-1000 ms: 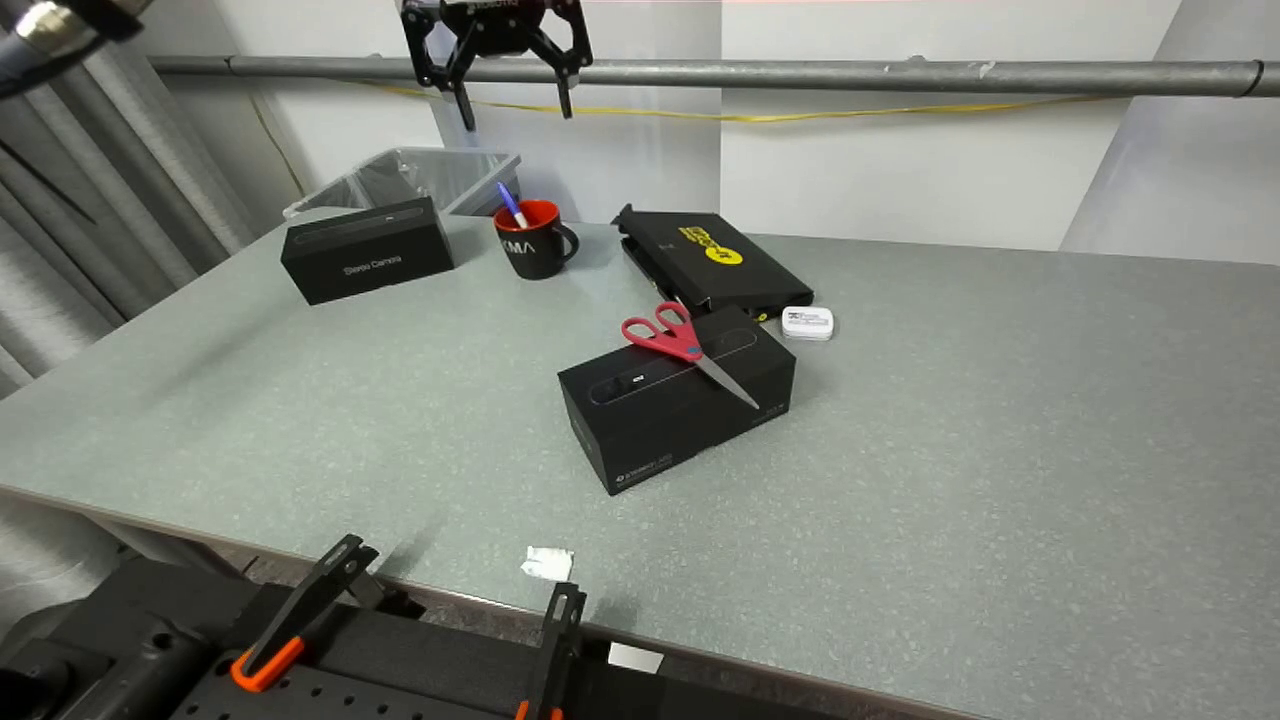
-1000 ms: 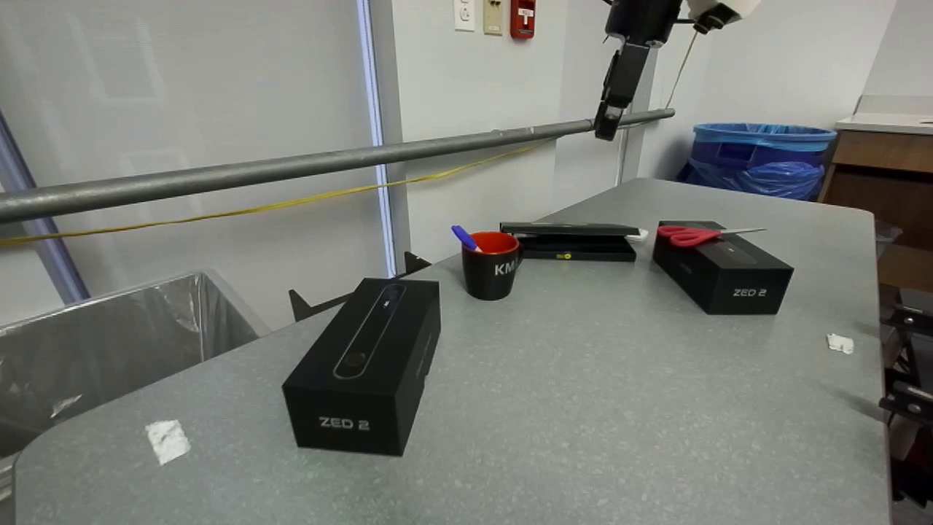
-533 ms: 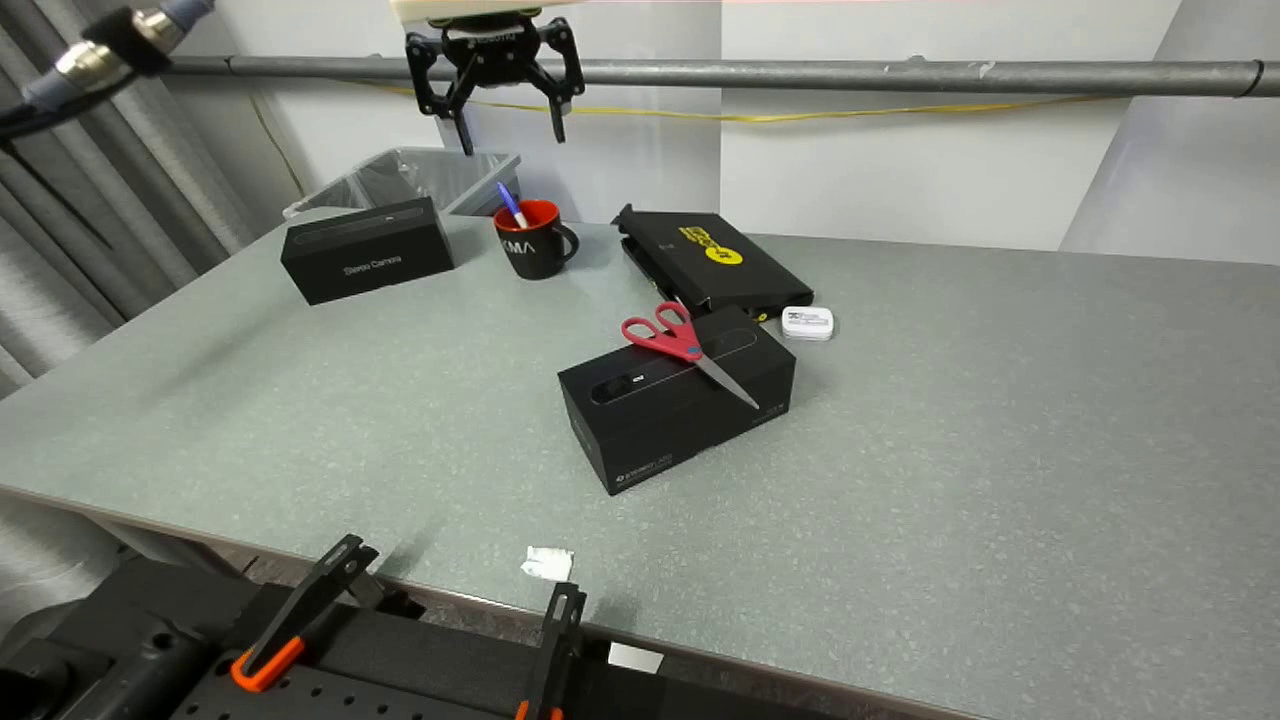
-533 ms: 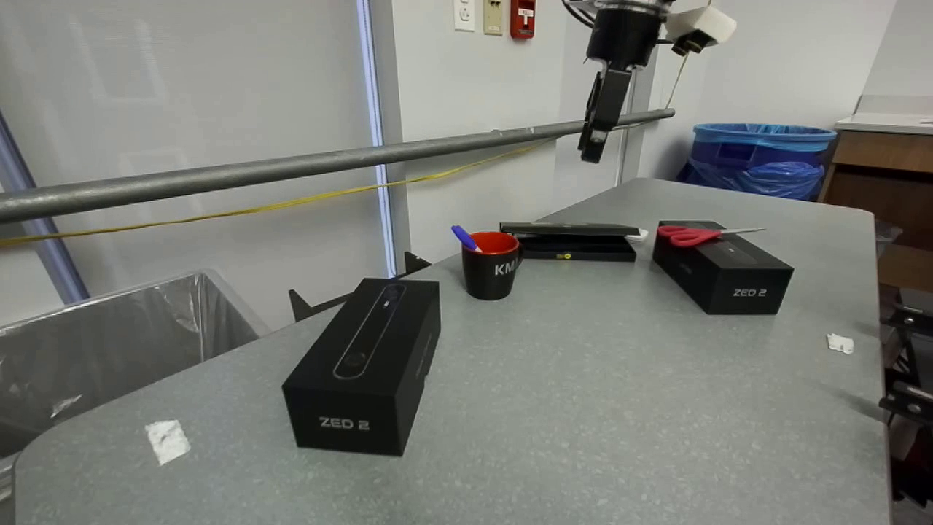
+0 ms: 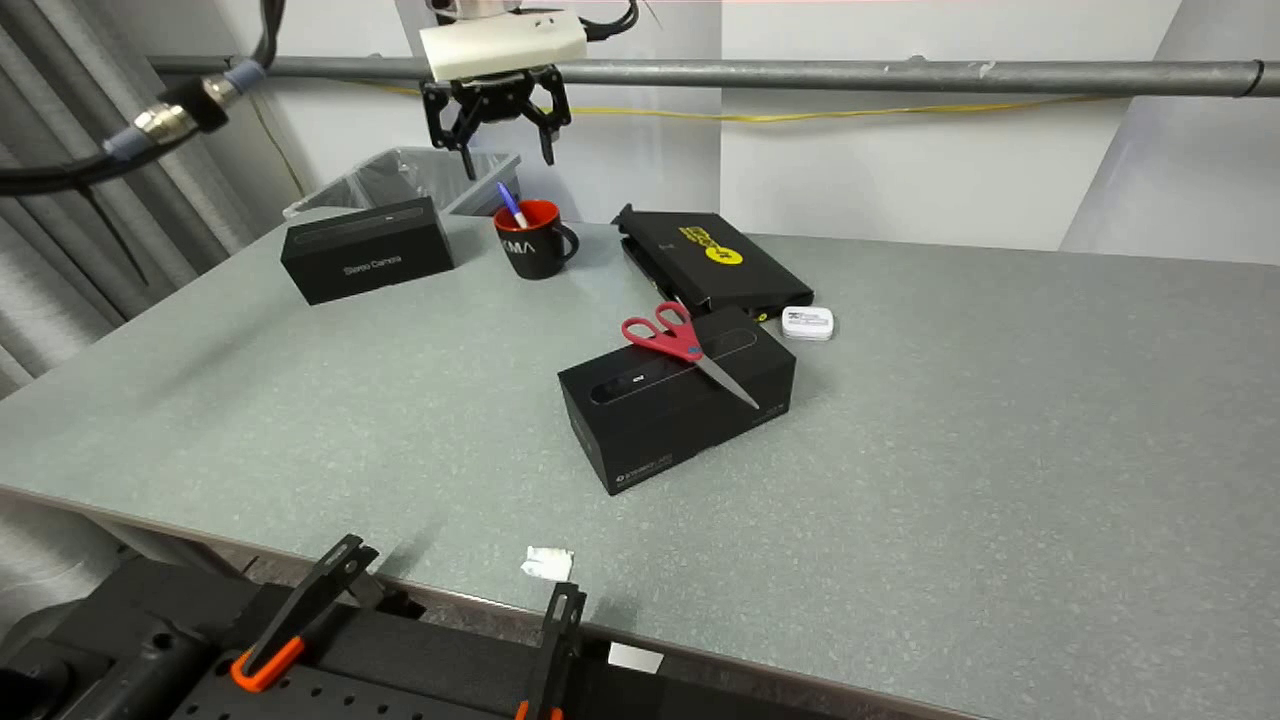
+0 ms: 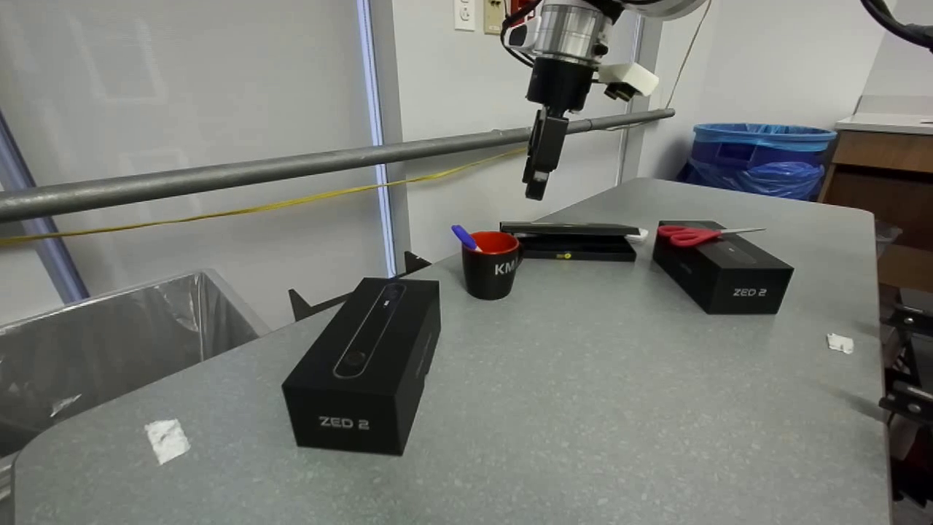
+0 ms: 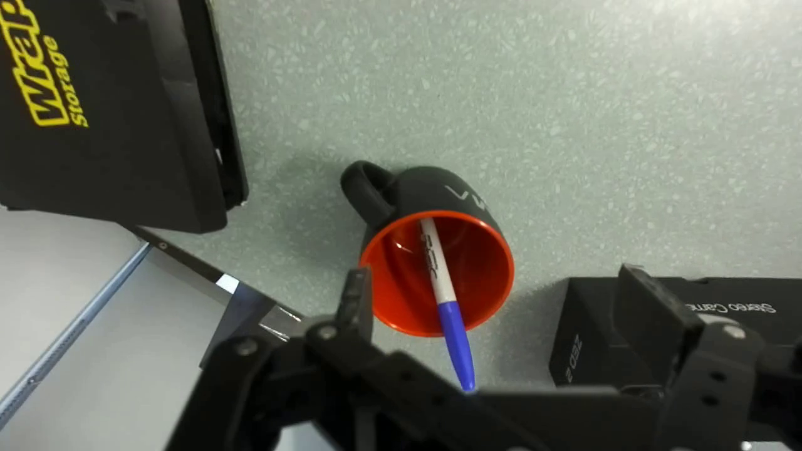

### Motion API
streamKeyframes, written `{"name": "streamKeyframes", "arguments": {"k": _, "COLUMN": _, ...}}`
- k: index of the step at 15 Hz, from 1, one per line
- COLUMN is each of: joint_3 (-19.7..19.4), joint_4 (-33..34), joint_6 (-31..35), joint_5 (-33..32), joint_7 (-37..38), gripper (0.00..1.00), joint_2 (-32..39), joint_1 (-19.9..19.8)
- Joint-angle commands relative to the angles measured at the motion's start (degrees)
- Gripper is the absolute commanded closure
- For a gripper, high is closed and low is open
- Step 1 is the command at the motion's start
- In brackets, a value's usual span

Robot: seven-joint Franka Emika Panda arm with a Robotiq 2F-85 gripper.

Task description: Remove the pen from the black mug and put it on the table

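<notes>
The pen (image 7: pixel 437 269) is in the mug (image 6: pixel 487 278), tilted, its white part inside and its blue end projecting past the rim. The mug stands upright on the table (image 5: pixel 1000 450), between the flat case (image 5: pixel 732 283) and a box (image 5: pixel 367 262) marked "Stereo Camera"; its handle points toward the case. The tool (image 5: pixel 509 168) hangs higher than the mug, its two fingers spread wide, apart from both mug and pen in both exterior views. In the wrist view, the pen's blue end shows between the fingers. Red-handled scissors (image 5: pixel 688 350) lie across a second box (image 5: pixel 680 420). A white scrap (image 5: pixel 548 563) lies near the table's edge.
</notes>
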Motion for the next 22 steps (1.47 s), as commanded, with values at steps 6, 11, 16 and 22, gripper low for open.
{"name": "streamKeyframes", "arguments": {"k": 6, "joint_3": 2.83, "joint_4": 4.43, "joint_6": -0.05, "joint_5": -1.2, "joint_7": 0.85, "gripper": 0.0, "joint_2": 3.85, "joint_1": -1.62}}
{"name": "streamKeyframes", "arguments": {"k": 11, "joint_3": 2.62, "joint_4": 6.78, "joint_6": 0.97, "joint_5": -3.0, "joint_7": 1.22, "gripper": 0.0, "joint_2": 7.18, "joint_1": -0.9}}
{"name": "streamKeyframes", "arguments": {"k": 16, "joint_3": 3.39, "joint_4": 8.38, "joint_6": 1.47, "joint_5": -4.43, "joint_7": 0.61, "gripper": 0.0, "joint_2": 9.26, "joint_1": -1.05}}
{"name": "streamKeyframes", "arguments": {"k": 22, "joint_3": 4.73, "joint_4": 11.01, "joint_6": 1.92, "joint_5": -6.0, "joint_7": 0.11, "gripper": 0.0, "joint_2": 11.55, "joint_1": -0.78}}
